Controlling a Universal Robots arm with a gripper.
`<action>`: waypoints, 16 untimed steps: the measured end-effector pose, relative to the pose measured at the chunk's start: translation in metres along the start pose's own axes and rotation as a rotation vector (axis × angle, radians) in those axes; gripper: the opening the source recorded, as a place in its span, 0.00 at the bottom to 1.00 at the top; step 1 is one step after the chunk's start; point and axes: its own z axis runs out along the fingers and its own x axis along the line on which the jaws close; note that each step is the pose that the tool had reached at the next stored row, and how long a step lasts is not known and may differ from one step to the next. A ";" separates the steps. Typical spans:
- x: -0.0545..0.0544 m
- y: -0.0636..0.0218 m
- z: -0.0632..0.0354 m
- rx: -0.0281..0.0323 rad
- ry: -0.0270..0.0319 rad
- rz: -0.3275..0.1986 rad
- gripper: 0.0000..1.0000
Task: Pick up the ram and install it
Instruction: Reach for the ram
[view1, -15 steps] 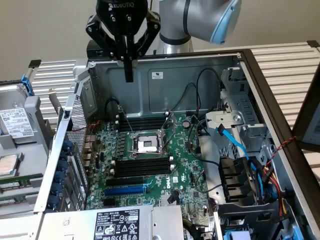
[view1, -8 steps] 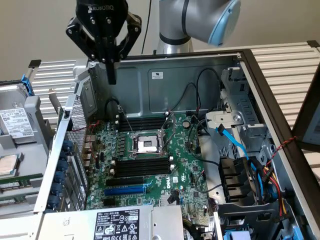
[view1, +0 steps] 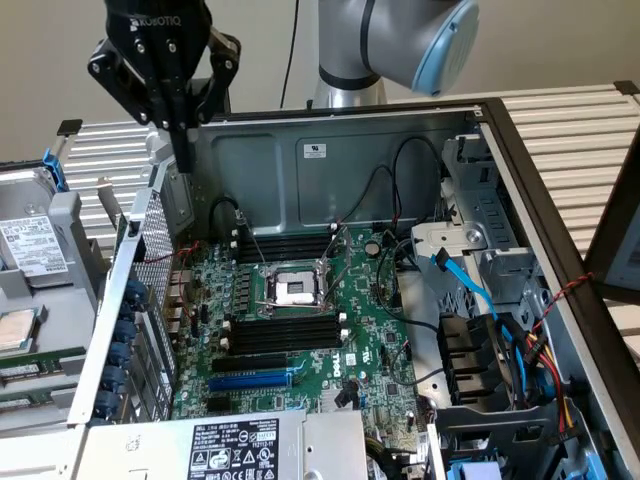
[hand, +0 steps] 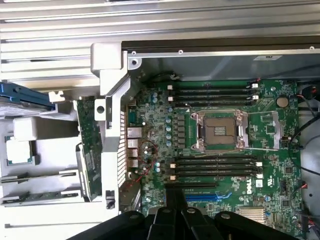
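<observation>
Desk: slatted metal top, carried the whole job.
Case: open PC chassis lying on its side; I hung above its wall on the exterior view's left.
Mobo: green, flat in the case. CPU socket sat mid-board w/ black mem slots on both sides, all looked bare.
Parts tray: outside the case beside that wall, held a CPU.
Ram: long green sticks on edge, in the tray near the CPU, outside the case, as best I could tell. Not in my grip.
Jaws: pressed together, pinching nothing I could see, well above the ram.
Doing it well: my call was to spread first, drop straight, take a stick by its long edges, keep it square.
Case wall and metal bracket: just beside an expansion card, not the ram. Red wire lay loose nr the slots.
</observation>
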 end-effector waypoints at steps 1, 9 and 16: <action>0.004 0.0005 0.0007 0.0001 0.0009 0.000 0.11; 0.039 0.0029 0.0064 0.0005 0.0071 0.000 0.11; 0.071 0.0004 0.0119 0.0006 0.0082 0.000 0.11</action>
